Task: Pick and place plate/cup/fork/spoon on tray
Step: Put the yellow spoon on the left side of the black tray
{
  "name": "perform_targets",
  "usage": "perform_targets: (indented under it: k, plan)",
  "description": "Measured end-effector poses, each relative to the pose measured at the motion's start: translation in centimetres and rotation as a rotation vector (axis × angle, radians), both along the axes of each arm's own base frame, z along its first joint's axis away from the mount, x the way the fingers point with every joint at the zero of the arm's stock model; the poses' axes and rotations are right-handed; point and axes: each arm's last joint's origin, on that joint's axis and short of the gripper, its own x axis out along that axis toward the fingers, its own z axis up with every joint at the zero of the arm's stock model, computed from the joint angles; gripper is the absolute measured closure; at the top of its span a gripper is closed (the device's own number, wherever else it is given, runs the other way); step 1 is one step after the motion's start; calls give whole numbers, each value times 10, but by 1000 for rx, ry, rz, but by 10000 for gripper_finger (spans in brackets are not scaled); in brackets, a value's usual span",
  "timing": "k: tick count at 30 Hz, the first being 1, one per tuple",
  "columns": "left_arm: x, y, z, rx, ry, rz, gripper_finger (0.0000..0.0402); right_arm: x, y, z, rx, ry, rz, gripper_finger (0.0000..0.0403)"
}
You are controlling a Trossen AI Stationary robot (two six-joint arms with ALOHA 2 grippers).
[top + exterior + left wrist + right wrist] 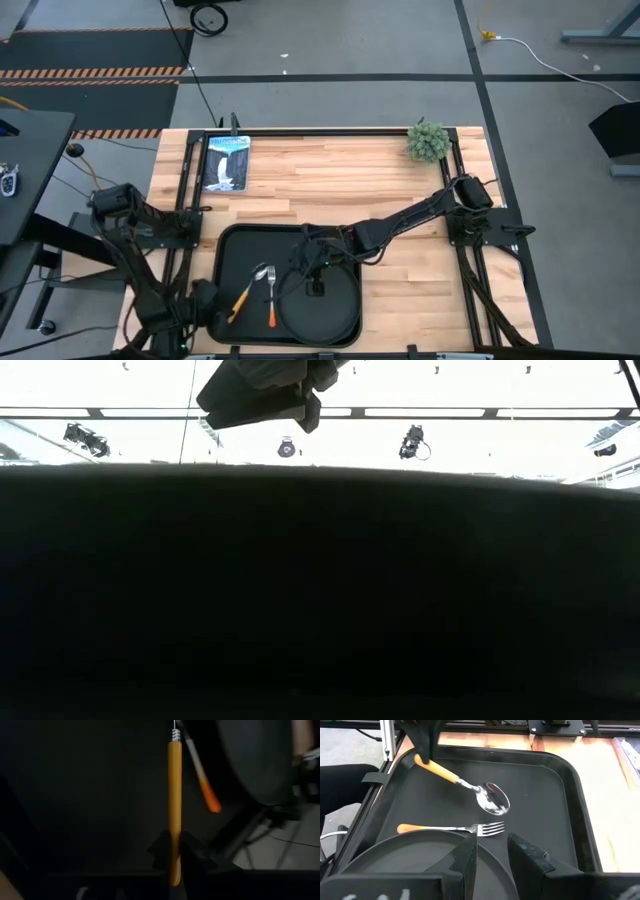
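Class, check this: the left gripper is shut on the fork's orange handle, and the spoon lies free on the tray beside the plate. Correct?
Not quite. The right wrist view shows the left gripper shut on the spoon; the fork lies free on the tray beside the plate.

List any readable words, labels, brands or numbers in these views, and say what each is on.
None can be read.
The blue-and-white printed card on the light wooden table: too small to tell if it carries text.
The large black rectangular tray, orange-handled silver spoon and fork show no markings.
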Motion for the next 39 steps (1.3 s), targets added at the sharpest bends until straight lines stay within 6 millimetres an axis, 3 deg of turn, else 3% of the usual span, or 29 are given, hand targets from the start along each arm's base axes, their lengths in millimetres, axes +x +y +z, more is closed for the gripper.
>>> perform_targets:
  k: [14, 30, 39]
  plan:
    - [3, 4, -11, 53, 134, -10, 368, -2, 8, 0, -7, -5, 8, 289]
    - [9, 3, -11, 43, 135, -40, 260, -3, 11, 1, -4, -20, 14, 289]
    - [14, 6, -12, 94, 217, -127, 253, -2, 11, 2, -1, -32, 16, 289]
